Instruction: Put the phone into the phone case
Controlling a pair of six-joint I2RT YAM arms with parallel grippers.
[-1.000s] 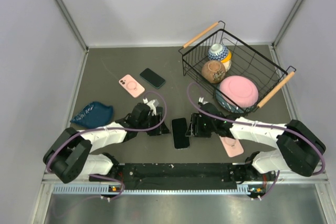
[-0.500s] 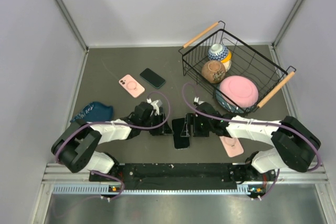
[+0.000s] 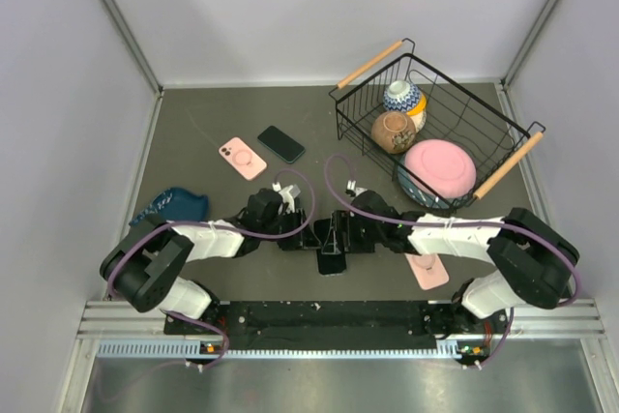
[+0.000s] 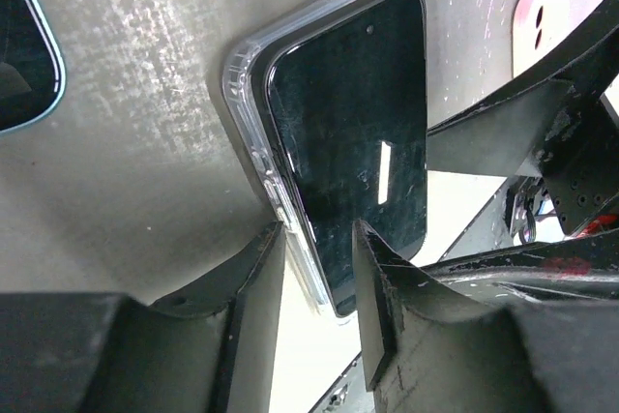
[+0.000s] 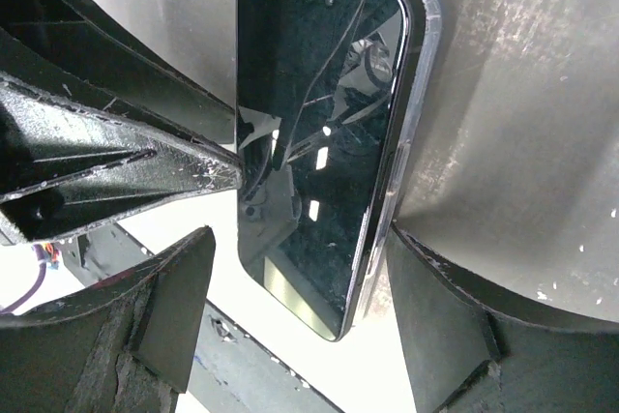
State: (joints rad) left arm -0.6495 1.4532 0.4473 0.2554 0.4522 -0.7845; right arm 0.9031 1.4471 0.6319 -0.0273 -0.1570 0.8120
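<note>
A black phone (image 4: 348, 132) lies screen up on a clear phone case (image 4: 242, 94) at the table's near middle (image 3: 331, 260). The case's rim shows along one long side and the far end. My left gripper (image 4: 314, 273) straddles that long edge near its middle. One of its fingers (image 4: 253, 287) stands right at the case's edge, the other over the screen. My right gripper (image 5: 300, 307) stands wide open across the phone's (image 5: 314, 132) middle. Its right finger (image 5: 445, 316) is at the case edge, its left one apart. From above, the left gripper (image 3: 302, 235) and right gripper (image 3: 338, 235) meet over the phone.
A pink case (image 3: 242, 158) and a dark phone (image 3: 280, 143) lie at the back left, a blue cloth (image 3: 171, 208) further left. Another pink case (image 3: 427, 270) lies under the right arm. A wire basket (image 3: 503, 132) holding bowls stands at the back right.
The right gripper has slid left over the phone and its jaws have spread wider. The left gripper has moved right up to the phone's edge.
</note>
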